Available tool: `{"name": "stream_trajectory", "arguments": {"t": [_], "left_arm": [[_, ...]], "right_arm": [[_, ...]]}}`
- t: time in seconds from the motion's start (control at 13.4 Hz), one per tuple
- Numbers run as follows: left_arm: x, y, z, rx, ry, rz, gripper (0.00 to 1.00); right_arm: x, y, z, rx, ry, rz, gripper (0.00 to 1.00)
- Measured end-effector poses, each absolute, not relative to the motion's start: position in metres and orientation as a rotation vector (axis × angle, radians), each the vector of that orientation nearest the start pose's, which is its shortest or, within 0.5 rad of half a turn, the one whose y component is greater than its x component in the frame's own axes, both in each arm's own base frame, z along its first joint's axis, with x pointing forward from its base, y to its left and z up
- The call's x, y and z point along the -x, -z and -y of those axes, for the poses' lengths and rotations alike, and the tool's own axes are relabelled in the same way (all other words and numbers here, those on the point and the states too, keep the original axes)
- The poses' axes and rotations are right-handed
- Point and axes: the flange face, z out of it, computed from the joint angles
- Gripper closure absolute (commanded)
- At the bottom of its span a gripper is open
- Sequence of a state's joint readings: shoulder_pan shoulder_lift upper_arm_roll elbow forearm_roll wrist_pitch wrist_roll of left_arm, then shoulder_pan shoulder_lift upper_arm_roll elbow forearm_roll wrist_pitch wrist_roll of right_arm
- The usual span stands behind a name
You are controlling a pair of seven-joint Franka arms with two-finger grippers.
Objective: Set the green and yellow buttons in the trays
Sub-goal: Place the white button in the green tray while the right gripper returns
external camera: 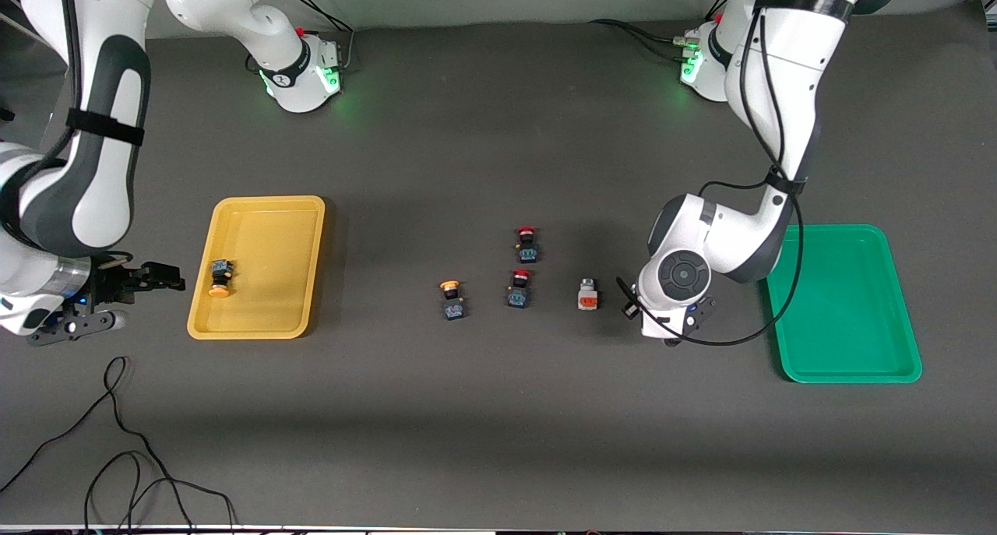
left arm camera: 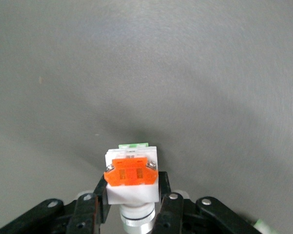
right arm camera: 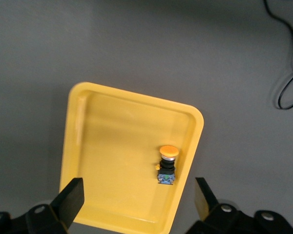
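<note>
My left gripper [left arm camera: 133, 184] is shut on a white-bodied button [left arm camera: 132, 171] with an orange face, low over the bare table between the loose buttons and the green tray [external camera: 845, 309]. In the front view the wrist hides that grip [external camera: 670, 332]. A second white-bodied button [external camera: 588, 295] and a yellow-capped button [external camera: 452, 300] lie mid-table. Another yellow-capped button [external camera: 220, 279] [right arm camera: 167, 163] lies in the yellow tray [external camera: 265, 223] [right arm camera: 112, 126]. My right gripper [external camera: 136, 297] [right arm camera: 139, 187] hangs open and empty over the tray's edge toward the right arm's end.
Two red-capped switches [external camera: 527, 244] [external camera: 520, 287] sit between the yellow-capped button and the white one. Nothing lies in the green tray. A black cable [external camera: 117, 441] loops over the table near the front camera at the right arm's end.
</note>
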State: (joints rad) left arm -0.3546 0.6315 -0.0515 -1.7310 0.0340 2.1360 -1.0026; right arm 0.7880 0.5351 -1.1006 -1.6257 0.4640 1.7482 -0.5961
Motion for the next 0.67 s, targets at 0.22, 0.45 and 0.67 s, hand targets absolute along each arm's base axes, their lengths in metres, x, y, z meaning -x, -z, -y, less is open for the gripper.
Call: {"name": "stream_trajectory", "arguments": {"t": [0.22, 0.45, 0.67], "left_arm": [[-0.598, -0.236, 0.218, 2.925, -0.375, 0.462, 1.0], [-0.616, -0.29, 0.142, 2.965, -0.387, 0.222, 1.0], [-0.628, -0.317, 0.043, 2.93, -0.385, 0.002, 1.0]], "right_arm": [[-0.643, -0.458, -0.03, 3.116, -0.133, 0.343, 0.0], [-0.633, -0.455, -0.166, 3.124, -0.12, 0.39, 0.0], [-0.61, -0.436, -0.298, 3.104, -0.12, 0.31, 0.0]]}}
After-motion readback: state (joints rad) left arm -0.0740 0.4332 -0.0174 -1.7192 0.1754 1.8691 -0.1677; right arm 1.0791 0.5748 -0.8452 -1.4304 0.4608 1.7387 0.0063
